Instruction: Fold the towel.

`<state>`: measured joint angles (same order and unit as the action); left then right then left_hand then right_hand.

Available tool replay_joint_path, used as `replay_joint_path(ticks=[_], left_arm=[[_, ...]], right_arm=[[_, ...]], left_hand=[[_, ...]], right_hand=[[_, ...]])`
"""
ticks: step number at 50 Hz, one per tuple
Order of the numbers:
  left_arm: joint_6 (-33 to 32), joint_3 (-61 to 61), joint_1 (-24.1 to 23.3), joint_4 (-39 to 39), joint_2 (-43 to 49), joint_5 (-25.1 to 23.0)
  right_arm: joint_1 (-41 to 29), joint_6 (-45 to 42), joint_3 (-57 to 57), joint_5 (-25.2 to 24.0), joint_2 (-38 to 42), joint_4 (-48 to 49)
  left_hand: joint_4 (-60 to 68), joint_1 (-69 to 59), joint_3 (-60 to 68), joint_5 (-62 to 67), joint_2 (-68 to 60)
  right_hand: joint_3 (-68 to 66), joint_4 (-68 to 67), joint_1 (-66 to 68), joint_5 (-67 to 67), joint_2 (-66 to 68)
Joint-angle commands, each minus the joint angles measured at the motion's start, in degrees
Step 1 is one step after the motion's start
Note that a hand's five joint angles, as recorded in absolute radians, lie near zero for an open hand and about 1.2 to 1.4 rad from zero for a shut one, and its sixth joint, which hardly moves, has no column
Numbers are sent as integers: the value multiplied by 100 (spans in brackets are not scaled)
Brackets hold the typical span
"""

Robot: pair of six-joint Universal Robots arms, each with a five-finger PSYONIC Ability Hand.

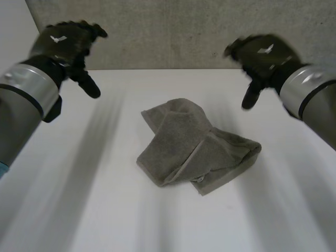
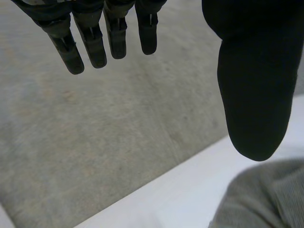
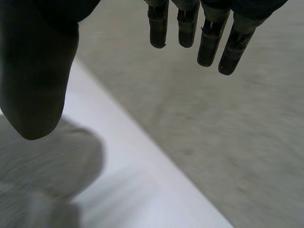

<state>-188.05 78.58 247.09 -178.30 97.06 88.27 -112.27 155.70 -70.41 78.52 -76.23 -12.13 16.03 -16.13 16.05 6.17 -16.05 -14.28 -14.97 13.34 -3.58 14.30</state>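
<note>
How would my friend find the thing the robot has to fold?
Look at the big white table in front of the grey wall. In its middle lies the towel, with the left hand raised to one side and the right hand to the other. It is a crumpled grey-brown heap, soft and wrinkly, unlike the hard black hands.

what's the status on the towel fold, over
Both open: left robot hand, right robot hand, raised, neither touching the towel. It lies bunched, not neatly folded. Only white table between hands and it.
</note>
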Motion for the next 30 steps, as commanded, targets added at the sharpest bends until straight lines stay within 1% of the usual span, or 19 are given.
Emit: replay_joint_path(ticks=[1,2,3,6,8,9,11,13,14,16,17,18,19,20,21,23,24,26,30], left_arm=[[-1243,359,-46,-354,402,-741],[-1634,429,-46,-372,602,-1019],[-1986,473,-46,-354,847,-1248],[-2183,517,-46,-345,1017,-1400],[-2393,649,-46,-389,1288,-1628],[-2394,649,-46,-389,1289,-1629],[-2438,754,-55,-442,1534,-1812],[-2447,790,-46,-459,1648,-1935],[-2447,790,-46,-460,1650,-1936],[-2447,877,-46,-503,1807,-2172],[-2455,913,-46,-504,1877,-2260],[-2455,913,-46,-504,1878,-2261],[-2464,939,-46,-512,1948,-2322],[-2464,939,-46,-512,1948,-2323],[-2464,939,-46,-512,2001,-2349],[-2455,948,-46,-547,2036,-2358],[-2455,966,-46,-600,2062,-2358],[-2447,1001,-38,-679,2071,-2367],[-2447,1194,-11,-986,2071,-2376]], right_arm=[[-111,-1331,-121,-883,248,-825],[-146,-1401,-156,-917,310,-834],[-146,-1402,-157,-918,311,-834],[-164,-1411,-289,-1041,530,-834],[-181,-1490,-402,-1076,784,-799],[-181,-1490,-403,-1076,785,-799],[-199,-1595,-447,-1076,926,-799],[-286,-1858,-525,-1076,1223,-764],[-287,-1859,-526,-1076,1225,-764],[-374,-2026,-613,-1163,1505,-511],[-375,-2026,-614,-1164,1506,-509],[-418,-2000,-701,-1181,1671,-222],[-419,-2000,-702,-1181,1673,-219],[-445,-1991,-780,-1155,1795,85],[-445,-1991,-781,-1155,1796,88],[-506,-1912,-886,-1085,1936,701],[-507,-1912,-886,-1085,1937,704],[-515,-1676,-956,-989,2050,1202],[-524,-1428,-983,-944,2209,1459]], left_hand=[[394,-384,392,380,-392],[561,-550,558,547,-558],[679,-669,676,665,-676],[680,-670,678,666,-678],[714,-703,711,700,-711],[714,-703,711,700,-711],[798,-787,795,784,-795],[831,-821,829,817,-829],[832,-821,829,818,-829],[948,-938,946,935,-946],[983,-972,980,969,-980],[983,-973,980,969,-980],[983,-973,980,969,-980],[983,-973,980,969,-980],[983,-973,980,969,-980],[983,-973,980,969,-980],[966,-956,964,953,-964],[966,-956,964,952,-964],[933,-922,930,919,-930]], right_hand=[[-334,-266,429,-405,333],[-637,-568,732,-708,635],[-640,-571,735,-711,638],[-959,-891,1054,-1030,958],[-1160,-1092,1255,-1231,1159],[-1161,-1093,1256,-1232,1160],[-1161,-1093,1256,-1232,1160],[-1262,-1193,1356,-1332,1260],[-1262,-1194,1357,-1333,1261],[-1246,-1177,1340,-1316,1244],[-1245,-1177,1340,-1316,1244],[-1212,-1143,1307,-1283,1211],[-1212,-1143,1307,-1283,1210],[-1062,-993,1157,-1133,1061],[-1060,-992,1155,-1131,1059],[-926,-857,1021,-997,924],[-926,-857,1021,-997,924],[-992,-924,1087,-1063,991],[-1111,-1042,1206,-1182,1109]])
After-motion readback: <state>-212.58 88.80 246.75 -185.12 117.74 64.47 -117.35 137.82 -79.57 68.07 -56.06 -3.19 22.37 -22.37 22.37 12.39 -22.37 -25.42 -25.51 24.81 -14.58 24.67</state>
